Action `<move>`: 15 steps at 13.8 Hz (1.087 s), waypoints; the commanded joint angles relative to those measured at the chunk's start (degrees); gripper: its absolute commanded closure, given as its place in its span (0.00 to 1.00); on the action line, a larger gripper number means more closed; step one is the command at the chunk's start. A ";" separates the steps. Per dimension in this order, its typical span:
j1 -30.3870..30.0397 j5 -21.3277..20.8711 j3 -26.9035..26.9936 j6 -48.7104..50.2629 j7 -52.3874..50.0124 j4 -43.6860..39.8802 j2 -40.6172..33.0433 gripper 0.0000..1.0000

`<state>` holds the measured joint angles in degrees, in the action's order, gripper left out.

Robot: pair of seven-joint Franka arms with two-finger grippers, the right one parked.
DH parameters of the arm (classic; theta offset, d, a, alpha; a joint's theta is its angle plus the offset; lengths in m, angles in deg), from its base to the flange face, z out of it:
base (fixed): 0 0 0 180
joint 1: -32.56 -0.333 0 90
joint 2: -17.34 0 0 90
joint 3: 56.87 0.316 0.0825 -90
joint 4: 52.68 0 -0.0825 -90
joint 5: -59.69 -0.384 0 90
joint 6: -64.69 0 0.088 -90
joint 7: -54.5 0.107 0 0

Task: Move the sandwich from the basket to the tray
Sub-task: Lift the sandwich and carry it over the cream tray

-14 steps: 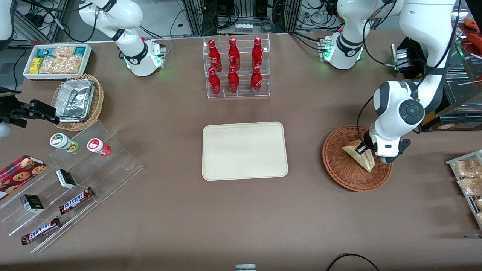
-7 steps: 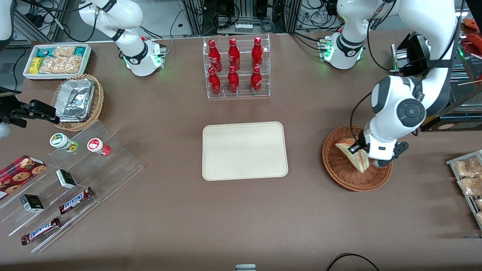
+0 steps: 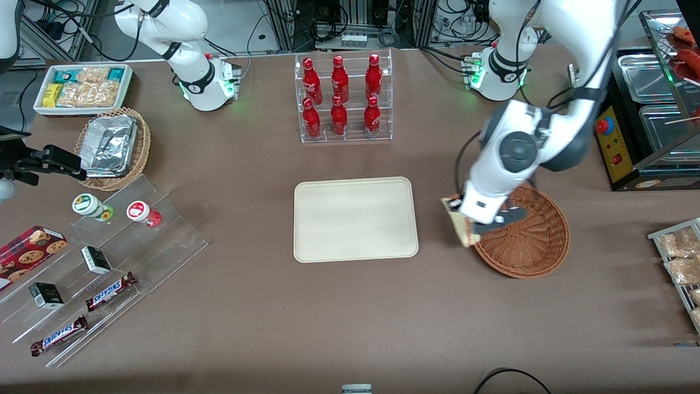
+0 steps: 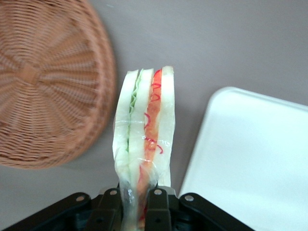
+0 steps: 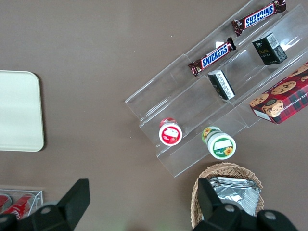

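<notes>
My left gripper is shut on the wrapped sandwich, a pale wedge with red, orange and green layers on its cut edge. It hangs in the air over the brown table, just past the rim of the reddish-brown wicker basket, between the basket and the cream tray. The basket holds nothing that I can see. The tray lies flat in the middle of the table with nothing on it.
A clear rack of red bottles stands farther from the front camera than the tray. Toward the parked arm's end are a tan basket with a foil container, a white bin of snacks and a clear stand with candy bars. Packets lie on a rack at the working arm's end.
The left gripper has lifted the sandwich out of the basket and carried it sideways toward the tray, over the basket's rim. The arm has swung with it.
</notes>
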<state>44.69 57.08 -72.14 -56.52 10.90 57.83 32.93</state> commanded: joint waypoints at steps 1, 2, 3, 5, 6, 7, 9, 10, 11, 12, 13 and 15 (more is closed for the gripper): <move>5.17 -0.64 0.42 2.29 0.44 -6.25 4.26 1.00; 7.19 -0.64 0.42 2.91 0.36 -8.44 6.01 1.00; 8.95 -0.55 0.42 4.04 0.27 -10.99 7.86 1.00; 12.29 -0.55 0.42 6.59 -0.43 -17.22 12.51 1.00; 14.13 -0.64 0.42 7.74 -1.04 -20.04 14.62 1.00; 15.98 -0.81 0.51 8.27 -2.70 -22.16 16.47 1.00; 18.45 -1.69 0.60 8.28 -4.99 -25.24 19.81 1.00; 19.76 -3.09 0.60 8.28 -7.09 -27.60 22.09 1.00; 20.65 -4.75 0.60 8.45 -9.20 -29.80 24.29 1.00; 21.27 -5.73 0.60 8.80 -10.09 -31.39 25.96 1.00; 21.88 -6.00 0.68 8.98 -10.45 -32.62 27.03 1.00; 22.68 -6.09 0.95 8.80 -11.85 -34.47 29.14 1.00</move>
<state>65.88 52.00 -72.13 -50.03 1.37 28.38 58.97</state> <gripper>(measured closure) 0.837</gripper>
